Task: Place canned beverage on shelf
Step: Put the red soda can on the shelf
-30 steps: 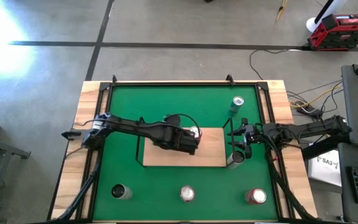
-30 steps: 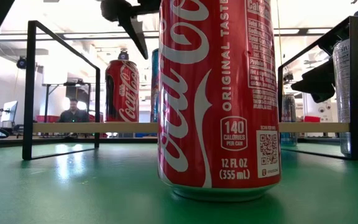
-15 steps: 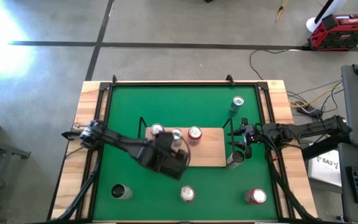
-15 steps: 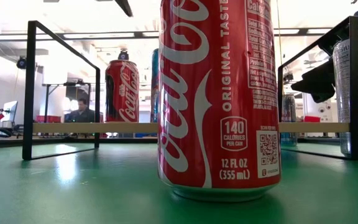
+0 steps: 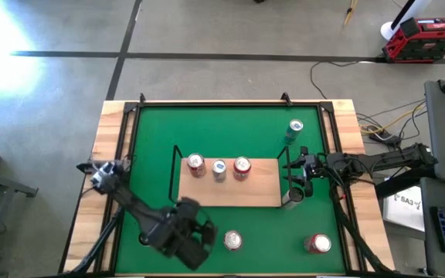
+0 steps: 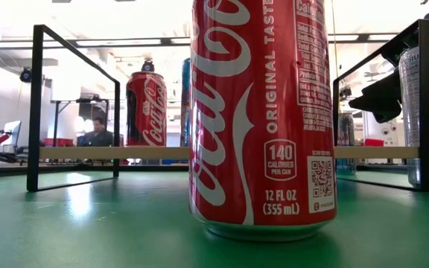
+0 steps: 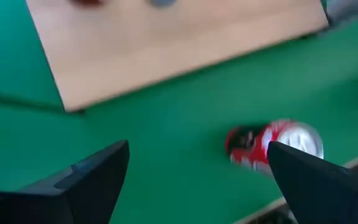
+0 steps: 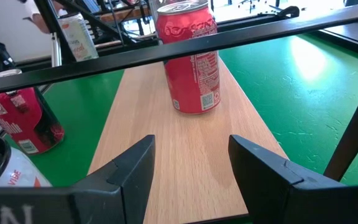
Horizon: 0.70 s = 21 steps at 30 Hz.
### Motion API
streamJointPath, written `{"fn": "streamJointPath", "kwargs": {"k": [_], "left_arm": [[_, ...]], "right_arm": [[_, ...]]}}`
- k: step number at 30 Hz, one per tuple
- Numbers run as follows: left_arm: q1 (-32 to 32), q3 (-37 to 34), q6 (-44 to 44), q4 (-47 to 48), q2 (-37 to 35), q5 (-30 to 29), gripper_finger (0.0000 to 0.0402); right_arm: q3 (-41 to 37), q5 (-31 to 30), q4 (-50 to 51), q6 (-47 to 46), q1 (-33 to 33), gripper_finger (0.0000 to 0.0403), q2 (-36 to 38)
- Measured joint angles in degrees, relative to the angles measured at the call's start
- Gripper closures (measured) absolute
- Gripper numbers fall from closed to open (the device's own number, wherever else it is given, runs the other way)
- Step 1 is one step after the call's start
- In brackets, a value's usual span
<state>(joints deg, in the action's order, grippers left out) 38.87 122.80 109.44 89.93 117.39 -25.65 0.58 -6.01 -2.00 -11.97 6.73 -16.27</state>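
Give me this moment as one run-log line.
shelf: three cans standing | left claw: open, empty, near front-edge red can | right claw: half open, waiting at shelf's right end

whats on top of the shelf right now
Three cans stand in a row on the shelf: a red can, a pale-topped can and another red can. The rest of the board is bare. Nothing covers it from above.

Bright overhead light; glare on floor (image 5: pixel 6 46); left wrist view motion-blurred.
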Motion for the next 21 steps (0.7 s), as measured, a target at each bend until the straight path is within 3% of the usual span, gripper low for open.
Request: {"fn": "streamJointPath", "kwargs": {"k": [11, 21], "left_arm": [[11.2, -0.2, 17.1, 0.0, 4.4, 2.9, 0.0036], [11.7, -0.3, 19.9, 0.1, 4.3, 1.1, 0.0036]], "right_arm": [[0.0, 0.0, 0.0, 0.0, 0.0, 0.0207, 0.0], [0.0, 0.0, 0.0, 0.0, 0.0, 0.0207, 0.0]]}}
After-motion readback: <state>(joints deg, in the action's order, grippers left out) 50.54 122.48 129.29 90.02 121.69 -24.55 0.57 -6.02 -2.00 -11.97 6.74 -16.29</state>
